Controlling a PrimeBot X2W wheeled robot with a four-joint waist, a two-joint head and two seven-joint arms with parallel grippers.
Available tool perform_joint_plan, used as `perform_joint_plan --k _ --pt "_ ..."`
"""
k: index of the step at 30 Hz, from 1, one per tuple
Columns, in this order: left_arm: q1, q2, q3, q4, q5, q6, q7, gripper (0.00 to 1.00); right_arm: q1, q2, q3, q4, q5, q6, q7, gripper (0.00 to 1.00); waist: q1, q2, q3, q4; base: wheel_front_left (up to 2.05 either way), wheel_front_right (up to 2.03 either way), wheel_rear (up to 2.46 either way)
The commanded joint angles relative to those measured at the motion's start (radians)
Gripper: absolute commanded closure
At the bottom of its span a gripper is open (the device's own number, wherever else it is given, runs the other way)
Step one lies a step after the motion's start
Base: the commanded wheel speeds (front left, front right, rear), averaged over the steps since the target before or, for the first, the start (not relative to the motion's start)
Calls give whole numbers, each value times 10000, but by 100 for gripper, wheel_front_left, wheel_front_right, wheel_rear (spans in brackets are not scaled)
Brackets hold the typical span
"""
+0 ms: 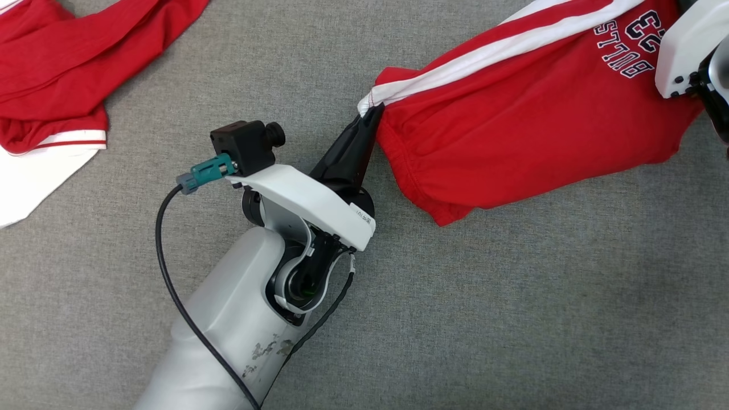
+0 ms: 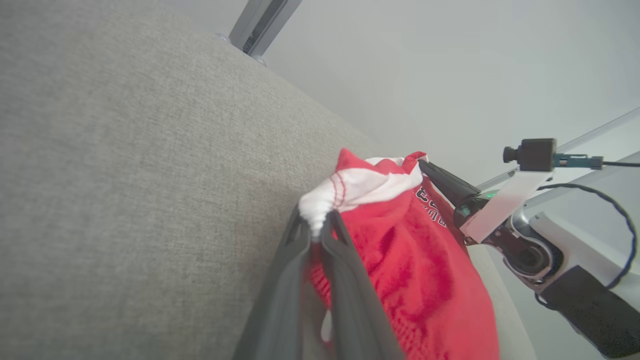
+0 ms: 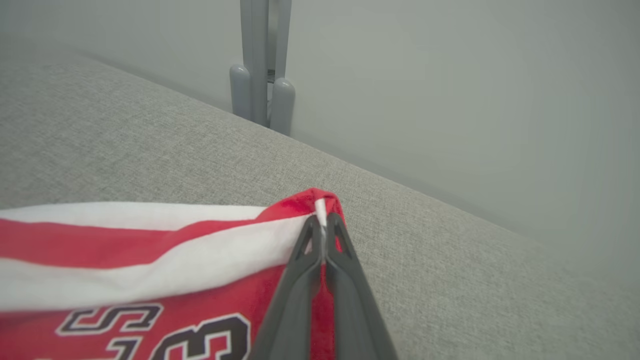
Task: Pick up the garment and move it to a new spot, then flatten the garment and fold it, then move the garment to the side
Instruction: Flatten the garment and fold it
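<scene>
Jersey status: the red Bulls jersey [image 1: 512, 131] is strung between both arms over the grey worktop [image 1: 455, 319]. The left end effector [image 1: 370, 114] is pinched shut on a white-trimmed corner (the left wrist view shows the stitched hem bunched right at its fingertips). The right end effector [image 3: 322, 227] is clamped shut on the far end of that same edge, where the white stripe [image 3: 150, 260] runs out.

What matters for the next move, I think, is how the cloth lies from the left end effector. The whole jersey spreads away from it toward the right end effector. The long axis follows the white stripe from one grip to the other, and the stripe looks fairly taut. The red body sags off that line on the robot's side of it. I can't tell whether the low edge touches the worktop or hangs just clear.

Both arms are at the cloth, one at each end, so neither is "nearer". My guess is they have to travel together along one heading or the stripe goes slack.

A second red garment [image 1: 51, 74] lies well apart from the left end effector, on the side away from the jersey, so I'd avoid carrying it that way.
</scene>
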Motion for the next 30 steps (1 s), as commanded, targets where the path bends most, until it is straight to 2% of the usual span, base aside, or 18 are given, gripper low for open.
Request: perform_joint_plan --k 1,6,12,13,14,15,16,17,18,23,27,30 --pt "-3 200 -7 303 101 145 -31 100 -119 -46 117 105 -8 -6 -243 100 0 0 -7 -3 0 0 0" --pt "-142 206 -150 526 130 305 -349 100 -413 -170 329 547 -32 -6 -1275 100 0 0 -2 61 0 0 0" --pt "-277 214 -311 840 -13 319 -393 100 -696 -117 385 1175 -3 -8 -1628 100 0 0 55 179 0 0 0" --pt "-293 217 -345 907 -41 318 -390 100 -724 -99 397 1258 8 -6 -1652 90 0 0 58 191 0 0 0" --pt "-304 224 -350 959 -69 323 -432 100 -730 -72 375 1332 56 -6 -1674 51 0 0 47 198 0 0 0" --pt "-318 227 -367 1007 -82 318 -441 75 -743 -51 367 1381 92 -6 -1699 0 0 0 29 199 0 0 0" --pt "-337 227 -385 1063 -67 321 -495 53 -756 -32 342 1415 122 -6 -1746 0 0 0 -4 197 0 0 0" --pt "-369 226 -391 1091 2 332 -578 2 -757 14 324 1434 145 -6 -1787 0 0 0 -43 190 0 0 0" --pt "-409 221 -410 1130 74 327 -687 0 -723 61 305 1452 181 -6 -1832 0 0 0 -104 175 0 0 0" --pt "-453 383 -801 1329 885 371 -1221 0 -305 235 300 1311 416 -6 -1958 0 0 0 -580 29 0 0 0" --pt "-272 589 -881 1513 1102 522 -1367 0 73 383 408 962 570 -6 -1978 0 0 0 -901 -137 0 0 0" --pt "-44 848 -854 1437 1546 775 -1688 0 667 372 351 107 759 -6 -1977 0 0 0 -1256 -275 0 0 0"
